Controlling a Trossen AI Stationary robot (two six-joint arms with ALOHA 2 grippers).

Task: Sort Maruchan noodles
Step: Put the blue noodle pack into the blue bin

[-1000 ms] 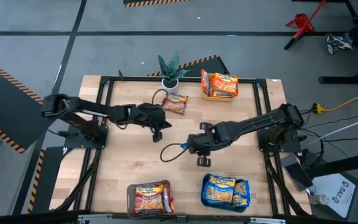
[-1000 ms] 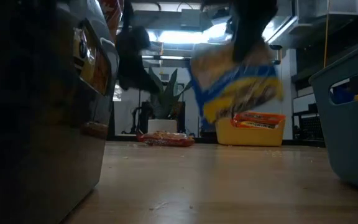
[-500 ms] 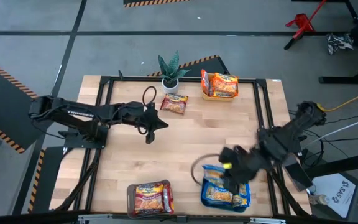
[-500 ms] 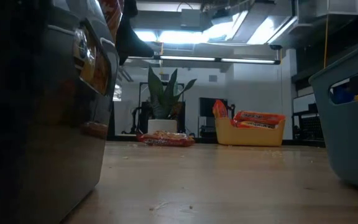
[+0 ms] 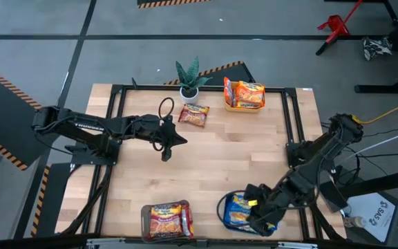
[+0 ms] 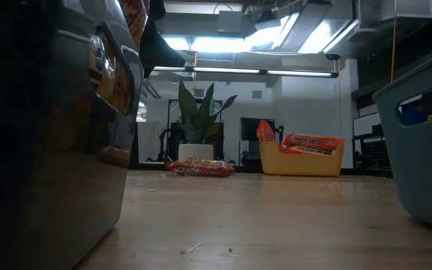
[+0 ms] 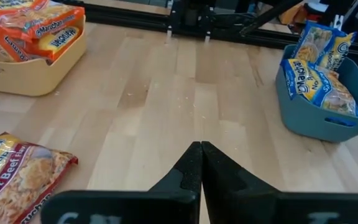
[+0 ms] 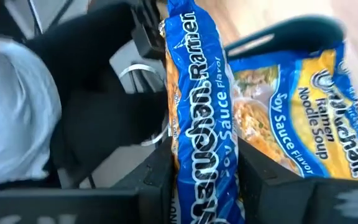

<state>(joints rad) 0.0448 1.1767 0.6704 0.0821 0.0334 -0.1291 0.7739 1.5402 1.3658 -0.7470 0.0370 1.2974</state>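
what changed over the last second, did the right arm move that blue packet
Yes. The right gripper, shut on a blue packet, swung from mid-table to above the teal tray at the near edge, where it now hangs; the packet is not let go. The left gripper, shut and empty, shifted slightly toward the far left. The loose red packet, yellow tray, brown tray and plant stayed put.

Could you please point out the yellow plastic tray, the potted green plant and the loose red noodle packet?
yellow plastic tray (image 6: 303, 163): low view, front wall.
potted green plant (image 5: 188, 73): high view, leaves.
loose red noodle packet (image 5: 195, 115): high view, label middle.
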